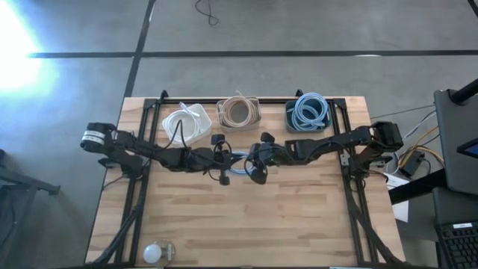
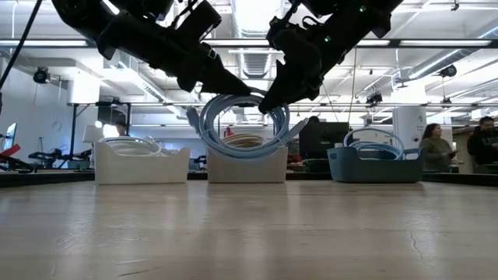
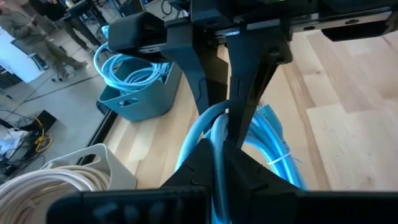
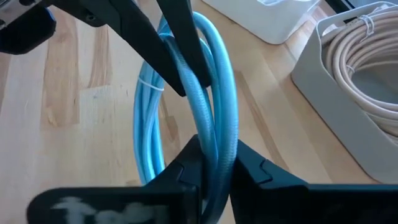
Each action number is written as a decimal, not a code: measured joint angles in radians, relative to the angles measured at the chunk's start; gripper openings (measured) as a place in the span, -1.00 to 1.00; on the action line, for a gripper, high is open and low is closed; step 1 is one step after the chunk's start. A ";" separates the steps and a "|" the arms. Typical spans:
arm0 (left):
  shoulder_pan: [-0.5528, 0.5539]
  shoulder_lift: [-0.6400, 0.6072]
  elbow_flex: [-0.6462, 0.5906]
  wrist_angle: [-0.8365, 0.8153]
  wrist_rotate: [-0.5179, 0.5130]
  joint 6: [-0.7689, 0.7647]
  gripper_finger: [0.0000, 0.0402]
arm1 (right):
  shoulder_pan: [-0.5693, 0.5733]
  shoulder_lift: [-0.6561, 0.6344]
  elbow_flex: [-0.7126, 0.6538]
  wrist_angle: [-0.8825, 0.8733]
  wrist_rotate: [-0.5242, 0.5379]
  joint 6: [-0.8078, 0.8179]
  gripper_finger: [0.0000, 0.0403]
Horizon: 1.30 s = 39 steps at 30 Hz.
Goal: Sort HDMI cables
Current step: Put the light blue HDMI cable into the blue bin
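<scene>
Mid-bench, you see both grippers, left (image 1: pixel 224 161) and right (image 1: pixel 252 159), with jaws closed on one light blue coil (image 2: pixel 243 124), held upright clear of the bench (image 1: pixel 299 224) before three bins (image 1: pixel 238 113).

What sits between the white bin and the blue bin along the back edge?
In the high view, one bin holding coiled beige cables stands between the white bin and the blue bin. The low view shows the same order.
</scene>
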 joint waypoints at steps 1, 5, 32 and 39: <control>0.000 0.000 0.000 -0.002 0.001 -0.006 -0.91 | 0.000 0.000 0.000 0.000 0.000 0.000 -0.82; 0.002 0.000 0.000 -0.016 0.005 -0.025 -0.84 | 0.000 0.000 -0.001 -0.004 0.000 -0.002 -0.82; 0.048 0.000 -0.002 -0.028 -0.268 -0.040 -0.48 | -0.015 -0.299 0.021 -0.651 0.519 0.313 -0.79; 0.062 0.000 -0.004 -0.029 -0.267 -0.045 -0.48 | -0.118 -0.511 -0.088 -0.658 0.550 0.249 -0.77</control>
